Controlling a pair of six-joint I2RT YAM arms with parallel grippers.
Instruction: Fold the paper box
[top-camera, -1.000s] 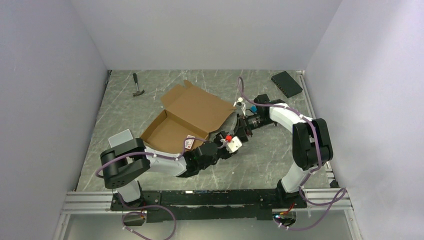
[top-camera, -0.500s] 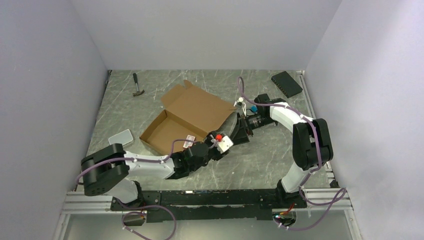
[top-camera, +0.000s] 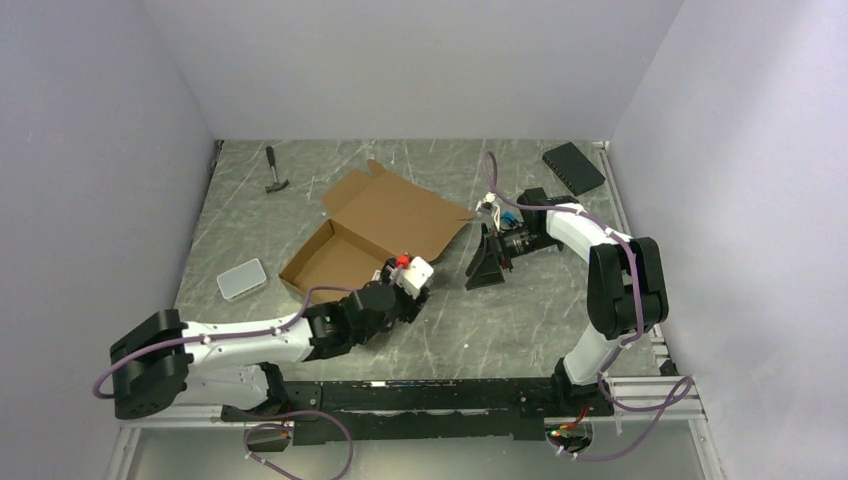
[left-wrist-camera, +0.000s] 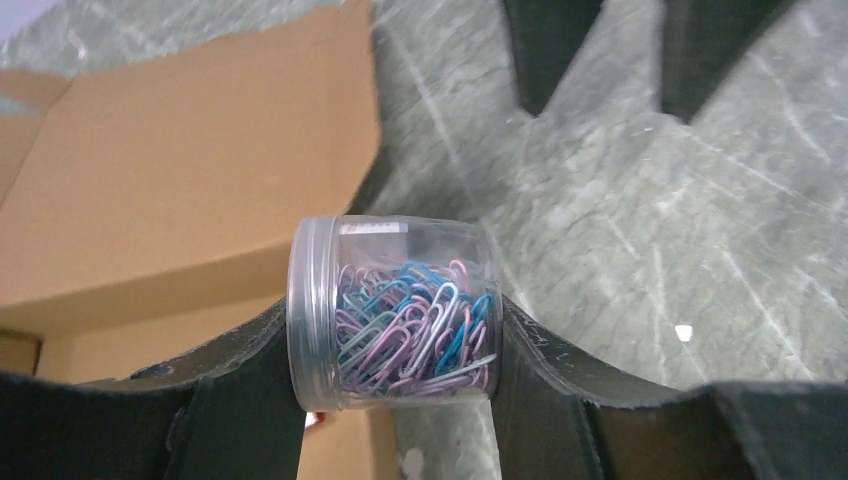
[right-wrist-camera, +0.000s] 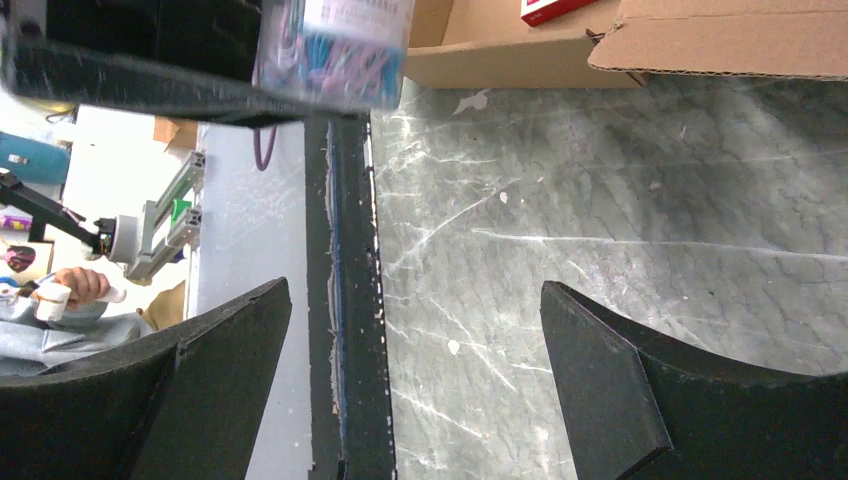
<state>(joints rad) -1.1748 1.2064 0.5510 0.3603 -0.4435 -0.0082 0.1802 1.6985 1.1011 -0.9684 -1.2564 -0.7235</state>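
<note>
Overhead, pale walls (top-camera: 420, 60) enclose marbled tabletop (top-camera: 560, 310); paper box (top-camera: 385, 225) open.

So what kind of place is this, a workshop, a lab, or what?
Most likely a robotics lab test cell: two robot arms bolted to a metal rail, plain white walls boxing in the table, and loose props like the paper box and a hammer.

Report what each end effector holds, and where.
Left end effector: a clear jar of paper clips, clamped end to end, lid against one finger, base against the other. Right end effector: open, holding nothing.
</note>
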